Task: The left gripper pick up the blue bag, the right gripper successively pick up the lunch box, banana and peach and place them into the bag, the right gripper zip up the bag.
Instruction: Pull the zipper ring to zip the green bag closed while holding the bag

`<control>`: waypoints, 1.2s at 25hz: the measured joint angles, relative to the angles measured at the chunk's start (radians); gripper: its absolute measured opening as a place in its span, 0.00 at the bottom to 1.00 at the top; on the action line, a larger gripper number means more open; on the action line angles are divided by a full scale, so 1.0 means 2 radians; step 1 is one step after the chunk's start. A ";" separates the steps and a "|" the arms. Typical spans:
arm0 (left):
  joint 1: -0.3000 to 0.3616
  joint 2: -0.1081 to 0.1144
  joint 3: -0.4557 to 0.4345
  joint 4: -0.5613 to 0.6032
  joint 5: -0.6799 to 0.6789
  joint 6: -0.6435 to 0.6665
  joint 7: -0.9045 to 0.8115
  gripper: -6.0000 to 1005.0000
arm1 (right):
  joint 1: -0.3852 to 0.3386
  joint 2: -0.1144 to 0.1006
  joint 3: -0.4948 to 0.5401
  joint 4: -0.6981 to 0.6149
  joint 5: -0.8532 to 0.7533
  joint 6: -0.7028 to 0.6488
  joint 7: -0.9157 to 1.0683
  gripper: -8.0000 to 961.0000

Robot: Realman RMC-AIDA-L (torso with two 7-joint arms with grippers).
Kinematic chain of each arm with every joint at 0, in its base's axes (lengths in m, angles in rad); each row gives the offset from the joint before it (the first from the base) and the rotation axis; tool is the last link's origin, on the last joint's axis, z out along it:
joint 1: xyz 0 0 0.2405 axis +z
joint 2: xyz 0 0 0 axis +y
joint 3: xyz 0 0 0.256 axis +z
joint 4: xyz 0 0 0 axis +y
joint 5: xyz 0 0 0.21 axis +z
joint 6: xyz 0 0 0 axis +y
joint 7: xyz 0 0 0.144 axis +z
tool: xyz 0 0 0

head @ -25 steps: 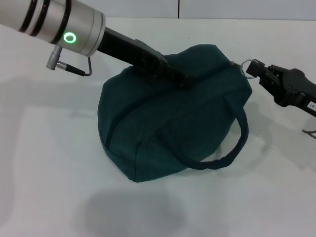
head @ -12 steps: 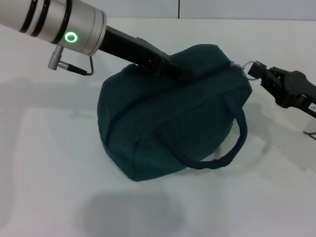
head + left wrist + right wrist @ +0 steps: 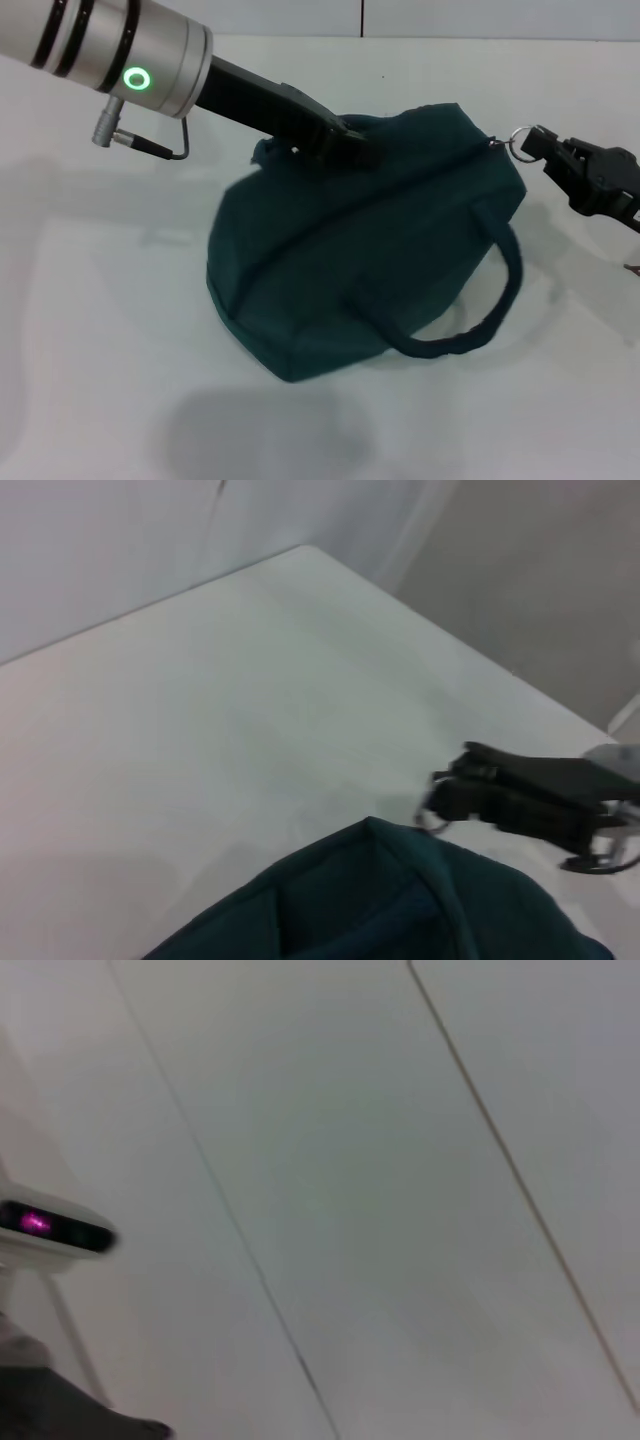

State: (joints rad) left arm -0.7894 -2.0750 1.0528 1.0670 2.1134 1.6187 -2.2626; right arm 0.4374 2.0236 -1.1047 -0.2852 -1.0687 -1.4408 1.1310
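Bag [image 3: 360, 250] is lying mid-table [image 3: 90, 330], zipped, w/ front handle [image 3: 480, 310] flopping toward near edge. L gripper [image 3: 345, 150] fingers are closing on bag's far side. R gripper [image 3: 545, 150] fingers are pinching zip ring [image 3: 519, 141] at bag's right end.

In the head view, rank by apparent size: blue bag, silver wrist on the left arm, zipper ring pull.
1. blue bag
2. silver wrist, though it is nearer the camera, so it may look oversized
3. ring pull, at the right gripper
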 joint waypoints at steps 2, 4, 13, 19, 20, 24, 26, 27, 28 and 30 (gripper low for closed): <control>0.000 0.001 -0.001 0.000 -0.003 0.003 0.000 0.18 | 0.000 0.000 -0.002 0.000 -0.001 0.014 0.000 0.02; 0.000 0.002 -0.001 0.000 -0.004 0.003 0.000 0.16 | 0.000 0.000 -0.004 0.000 -0.004 0.025 0.000 0.02; -0.001 0.004 -0.001 0.000 -0.007 0.004 0.000 0.05 | 0.014 0.001 -0.030 0.012 -0.006 0.075 0.000 0.01; -0.001 0.006 -0.001 0.000 -0.008 0.004 0.000 0.05 | 0.016 0.002 -0.037 0.012 -0.006 0.101 0.000 0.02; -0.001 0.006 -0.002 0.000 -0.008 0.004 0.000 0.06 | 0.016 0.002 -0.037 0.012 -0.006 0.103 0.000 0.02; 0.000 0.007 -0.002 0.000 -0.009 0.004 0.000 0.06 | 0.017 0.002 -0.038 0.012 -0.006 0.109 0.000 0.01; 0.000 0.008 -0.002 0.000 -0.009 0.004 0.000 0.06 | 0.017 0.002 -0.038 0.012 -0.005 0.117 0.000 0.01; 0.000 0.008 -0.002 0.000 -0.009 0.004 0.000 0.07 | 0.017 0.002 -0.038 0.012 -0.005 0.120 0.000 0.01; 0.000 0.009 -0.002 0.000 -0.009 0.004 0.000 0.07 | 0.016 0.002 -0.037 0.012 -0.004 0.123 0.000 0.01; 0.000 0.009 -0.003 0.000 -0.009 0.004 0.000 0.07 | 0.013 0.002 -0.035 0.012 -0.002 0.127 0.000 0.01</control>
State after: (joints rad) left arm -0.7900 -2.0570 1.0477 1.0677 2.0953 1.6259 -2.2627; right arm 0.4639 2.0281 -1.1743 -0.2607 -1.0728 -1.1878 1.1305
